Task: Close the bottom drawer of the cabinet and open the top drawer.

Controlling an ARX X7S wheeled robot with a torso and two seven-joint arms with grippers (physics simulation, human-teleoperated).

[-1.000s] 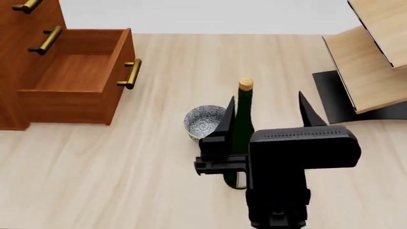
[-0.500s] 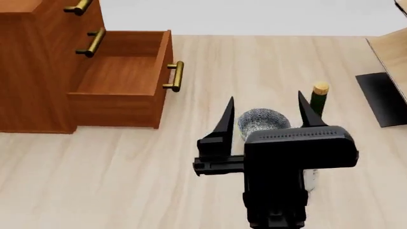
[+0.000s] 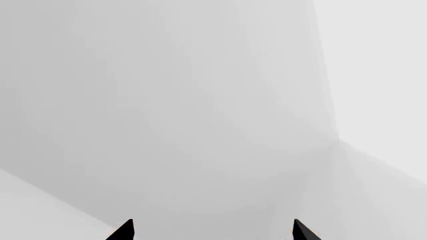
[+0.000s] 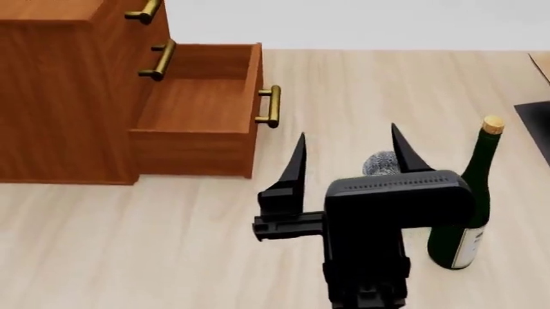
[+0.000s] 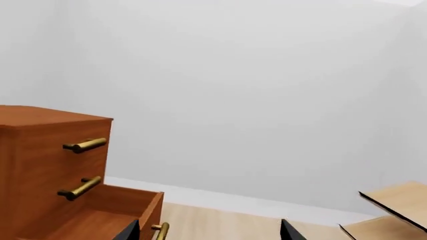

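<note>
Cabinet (image 4: pixel 60 96): at the head view's left, on the pale wood floor (image 4: pixel 129 244)
Bottom drawer (image 4: pixel 202 119): pulled well out, interior bare; brass handle facing the right gripper
Top drawer (image 5: pixel 80 135): pushed in flush
Right gripper (image 4: pixel 348 158): fingers spread apart, holding nothing; near the open drawer's front
Left gripper (image 3: pixel 212 232): only two fingertips show, apart, against blank grey
Bottle (image 4: pixel 464 206): green, upright, just beside the right gripper; a patterned bowl (image 4: pixel 380 165) mostly hidden behind the gripper

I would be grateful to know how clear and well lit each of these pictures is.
Head view: sharp, evenly lit, no glare; the right hand hides most of the bowl. Left wrist view: featureless pale walls. Right wrist view: crisp on the cabinet.
</note>
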